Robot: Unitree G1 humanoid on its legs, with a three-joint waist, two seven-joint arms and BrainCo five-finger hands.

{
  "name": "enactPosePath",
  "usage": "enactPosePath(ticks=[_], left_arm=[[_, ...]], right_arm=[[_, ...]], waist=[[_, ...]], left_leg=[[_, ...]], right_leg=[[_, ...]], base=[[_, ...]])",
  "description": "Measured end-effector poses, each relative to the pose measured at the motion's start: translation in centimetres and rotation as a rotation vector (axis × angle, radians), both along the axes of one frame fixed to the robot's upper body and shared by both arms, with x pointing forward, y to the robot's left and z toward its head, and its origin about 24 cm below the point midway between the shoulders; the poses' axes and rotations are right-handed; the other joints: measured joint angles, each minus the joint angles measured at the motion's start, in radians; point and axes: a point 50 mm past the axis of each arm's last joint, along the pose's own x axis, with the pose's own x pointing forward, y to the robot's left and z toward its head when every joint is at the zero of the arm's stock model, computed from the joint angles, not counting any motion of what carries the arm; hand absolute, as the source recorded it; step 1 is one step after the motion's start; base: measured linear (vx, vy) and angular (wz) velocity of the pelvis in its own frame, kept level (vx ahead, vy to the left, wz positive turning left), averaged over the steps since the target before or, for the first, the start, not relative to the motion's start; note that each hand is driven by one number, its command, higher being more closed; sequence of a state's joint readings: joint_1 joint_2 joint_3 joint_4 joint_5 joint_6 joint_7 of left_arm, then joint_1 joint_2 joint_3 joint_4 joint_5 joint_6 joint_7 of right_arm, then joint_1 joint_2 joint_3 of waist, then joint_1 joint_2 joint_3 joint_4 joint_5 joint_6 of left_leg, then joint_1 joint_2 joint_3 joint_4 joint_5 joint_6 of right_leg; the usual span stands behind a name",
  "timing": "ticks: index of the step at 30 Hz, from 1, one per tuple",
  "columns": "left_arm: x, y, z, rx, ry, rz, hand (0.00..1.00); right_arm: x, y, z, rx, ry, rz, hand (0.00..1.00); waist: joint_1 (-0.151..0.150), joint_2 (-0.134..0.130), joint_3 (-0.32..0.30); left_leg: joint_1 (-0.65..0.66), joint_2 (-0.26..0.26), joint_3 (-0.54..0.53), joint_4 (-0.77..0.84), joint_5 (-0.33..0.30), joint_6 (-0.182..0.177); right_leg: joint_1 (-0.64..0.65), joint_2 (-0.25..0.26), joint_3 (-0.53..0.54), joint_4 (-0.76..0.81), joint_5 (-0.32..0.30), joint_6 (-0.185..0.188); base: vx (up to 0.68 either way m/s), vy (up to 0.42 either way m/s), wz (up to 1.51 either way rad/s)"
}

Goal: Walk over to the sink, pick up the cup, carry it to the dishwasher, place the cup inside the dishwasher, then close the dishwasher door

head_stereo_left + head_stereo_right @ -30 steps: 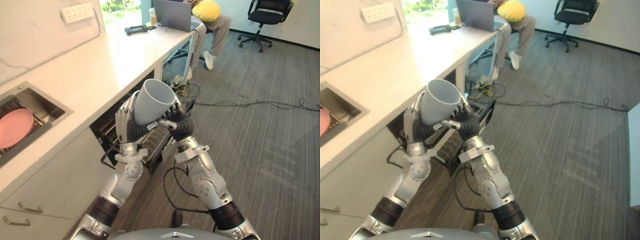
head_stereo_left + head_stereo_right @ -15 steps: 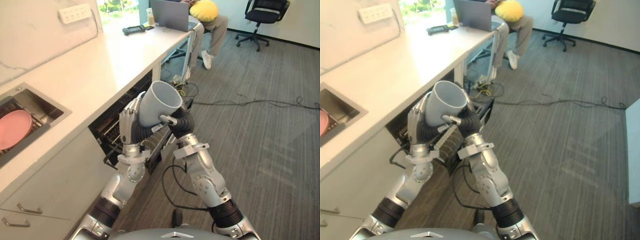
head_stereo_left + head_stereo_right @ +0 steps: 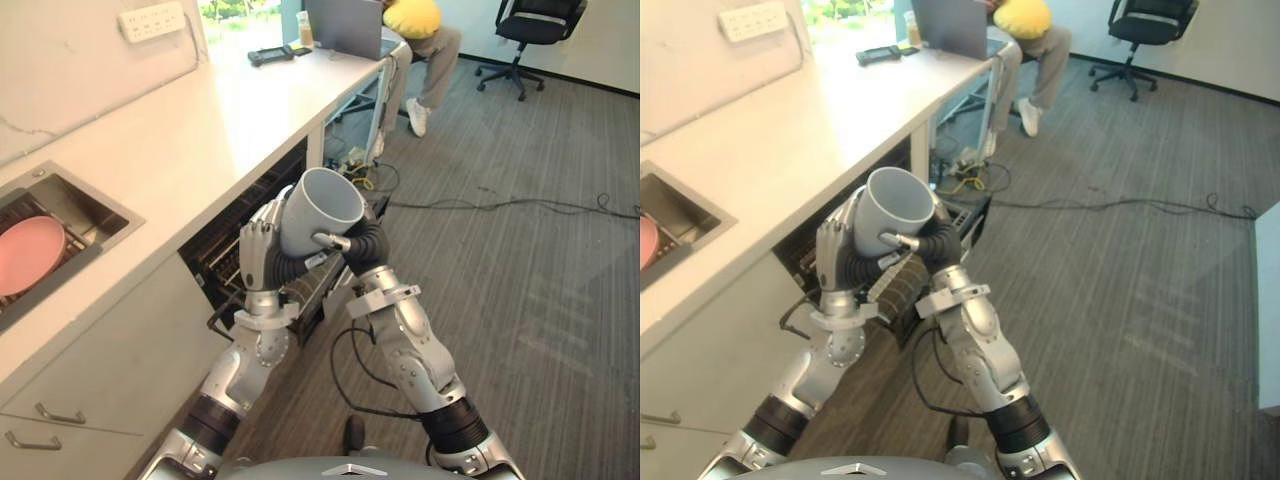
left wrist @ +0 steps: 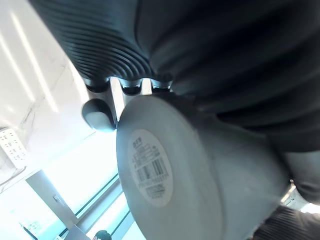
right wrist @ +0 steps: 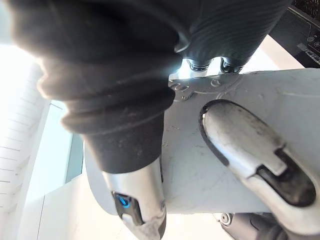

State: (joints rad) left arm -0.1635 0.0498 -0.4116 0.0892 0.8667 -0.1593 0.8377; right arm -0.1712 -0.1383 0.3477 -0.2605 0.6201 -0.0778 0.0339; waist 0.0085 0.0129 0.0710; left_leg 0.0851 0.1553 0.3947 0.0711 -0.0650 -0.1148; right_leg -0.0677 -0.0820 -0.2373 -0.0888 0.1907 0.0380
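I am at the carry step. Under the countertop [image 3: 200, 130] the dishwasher [image 3: 232, 258] stands open. The grey cup [image 3: 318, 210] is held just outside it, with the left hand [image 3: 256, 255] and right hand [image 3: 362, 243] both curled round it. Next move, in my judgement: let go of it with the left hand.
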Motion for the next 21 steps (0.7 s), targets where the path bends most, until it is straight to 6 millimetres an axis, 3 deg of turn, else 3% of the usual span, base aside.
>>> enactPosePath(ticks=[6,7,21], left_arm=[[0.0,0.1,-0.1,0.001,-0.002,0.003,1.00],[0.0,0.1,-0.2,-0.002,0.001,0.003,0.00],[-0.7,0.2,-1.4,-0.101,0.083,-0.002,0.00]], right_arm=[[0.0,0.0,0.0,-0.029,-0.014,-0.012,1.00],[0.0,0.1,0.0,-0.032,-0.011,-0.019,1.00],[0.3,0.1,1.0,-0.022,-0.024,-0.102,1.00]], waist=[[0.001,-0.001,0.000],[0.002,-0.002,0.001],[0.007,-0.009,0.006]], left_leg=[[0.000,0.000,-0.005,0.001,0.000,0.000],[0.000,0.000,-0.005,0.002,0.000,0.000],[-0.003,0.000,-0.015,0.013,-0.004,0.002]], right_leg=[[0.004,-0.001,-0.004,0.000,0.000,0.000],[0.004,-0.001,-0.004,0.000,0.000,0.000],[0.012,-0.005,-0.012,0.000,-0.003,0.005]], base=[[0.00,0.000,0.00],[0.00,0.000,0.00],[0.00,0.000,0.01]])
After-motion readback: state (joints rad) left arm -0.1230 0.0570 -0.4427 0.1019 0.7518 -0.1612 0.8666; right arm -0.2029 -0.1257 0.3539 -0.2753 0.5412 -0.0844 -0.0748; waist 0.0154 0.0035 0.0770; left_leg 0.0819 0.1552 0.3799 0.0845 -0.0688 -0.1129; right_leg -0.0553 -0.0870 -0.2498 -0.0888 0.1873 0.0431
